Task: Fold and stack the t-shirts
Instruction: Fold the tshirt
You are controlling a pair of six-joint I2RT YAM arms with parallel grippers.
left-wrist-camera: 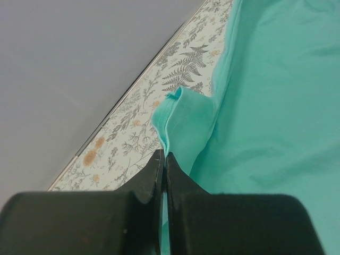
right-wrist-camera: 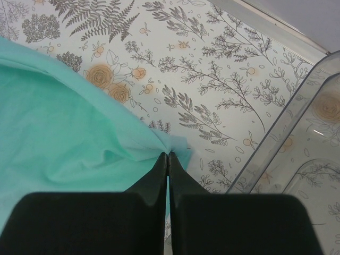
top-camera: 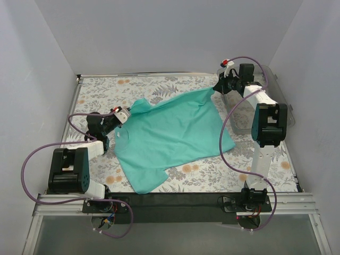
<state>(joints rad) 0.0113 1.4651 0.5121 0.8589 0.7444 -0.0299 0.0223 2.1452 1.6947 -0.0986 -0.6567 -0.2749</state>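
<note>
A plain teal t-shirt [top-camera: 172, 135] lies spread and slanted across the floral table, one end near the front left, the other reaching to the back right. My left gripper [top-camera: 126, 113] is shut on the shirt's left edge; in the left wrist view the fabric [left-wrist-camera: 183, 114] is pinched between the closed fingers [left-wrist-camera: 164, 157]. My right gripper [top-camera: 217, 87] is shut on the shirt's far right corner; in the right wrist view the corner [right-wrist-camera: 175, 146] is pinched at the fingertips [right-wrist-camera: 168, 156]. The shirt is pulled fairly taut between the two grippers.
A clear plastic bin [top-camera: 249, 114] stands along the right side of the table, its wall close to the right gripper in the right wrist view [right-wrist-camera: 281, 138]. White walls enclose the table on the left, back and right.
</note>
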